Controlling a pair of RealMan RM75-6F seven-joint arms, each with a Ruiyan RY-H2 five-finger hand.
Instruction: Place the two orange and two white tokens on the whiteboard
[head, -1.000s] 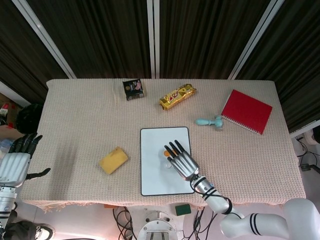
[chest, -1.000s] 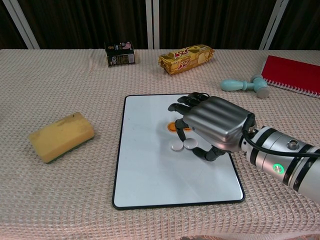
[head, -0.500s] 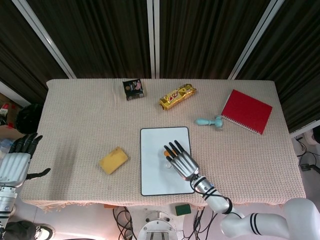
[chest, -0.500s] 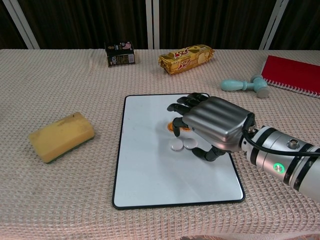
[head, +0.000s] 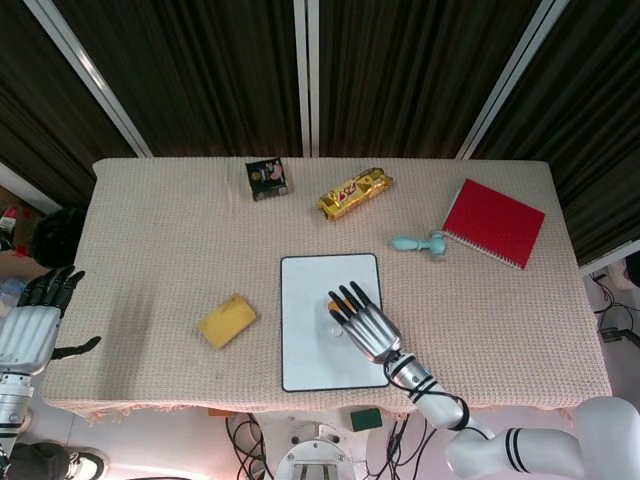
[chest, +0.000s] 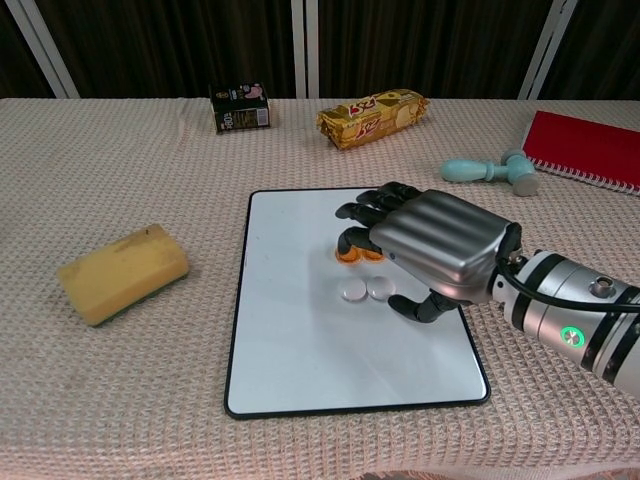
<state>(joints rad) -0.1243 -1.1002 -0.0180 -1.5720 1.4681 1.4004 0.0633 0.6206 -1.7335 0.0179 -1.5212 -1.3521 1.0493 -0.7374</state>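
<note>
The whiteboard (chest: 290, 350) lies flat near the table's front edge, also seen from above as the whiteboard (head: 308, 355). Two white tokens (chest: 364, 291) sit side by side near its middle. Orange tokens (chest: 350, 257) lie just beyond them, partly covered by fingertips; I cannot tell whether there is one or two. My right hand (chest: 432, 246) hovers over the board's right half, palm down with fingers spread, their tips above the orange tokens and the thumb near the board. It holds nothing. My left hand (head: 30, 325) hangs open off the table's left side.
A yellow sponge (chest: 122, 272) lies left of the board. At the back stand a small dark box (chest: 240, 108) and a gold snack packet (chest: 372, 116). A teal tool (chest: 490, 171) and a red notebook (chest: 585, 148) lie at the right.
My right hand has lifted slightly, showing more of the orange under its fingertips. The white tokens and the left hand have stayed put.
</note>
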